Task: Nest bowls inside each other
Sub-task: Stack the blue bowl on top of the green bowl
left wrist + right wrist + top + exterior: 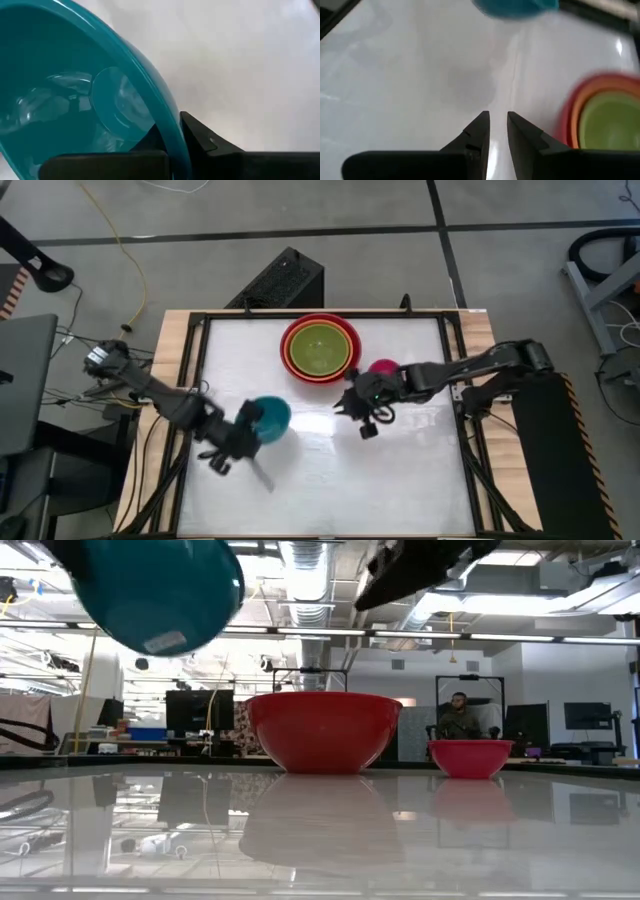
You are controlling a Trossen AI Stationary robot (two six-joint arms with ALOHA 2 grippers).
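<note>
A teal bowl (272,415) hangs tilted above the table's left middle, high in the low view (160,590), with my left gripper (250,432) shut on it. A red bowl (320,348) stands on its base at the far middle, holding an orange bowl and a lime green bowl (607,120). A magenta pink bowl (470,756) stands on the table to its right, partly hidden under my right arm in the high view. My right gripper (497,120) hovers above the table's middle, its fingers a narrow gap apart with nothing between them. My left gripper grips the teal bowl's rim and wall (172,137), one finger inside the bowl (150,145) and one outside (205,142). The fingers slant down from the table's left side. The bowl is lifted clear of the table and tilted, its base (165,640) facing down and toward the near edge.
A dark metal frame (455,360) borders the white tabletop. A black box (285,280) sits beyond the far edge. The near half of the table (350,480) is bare. A person (460,720) sits in the room behind.
</note>
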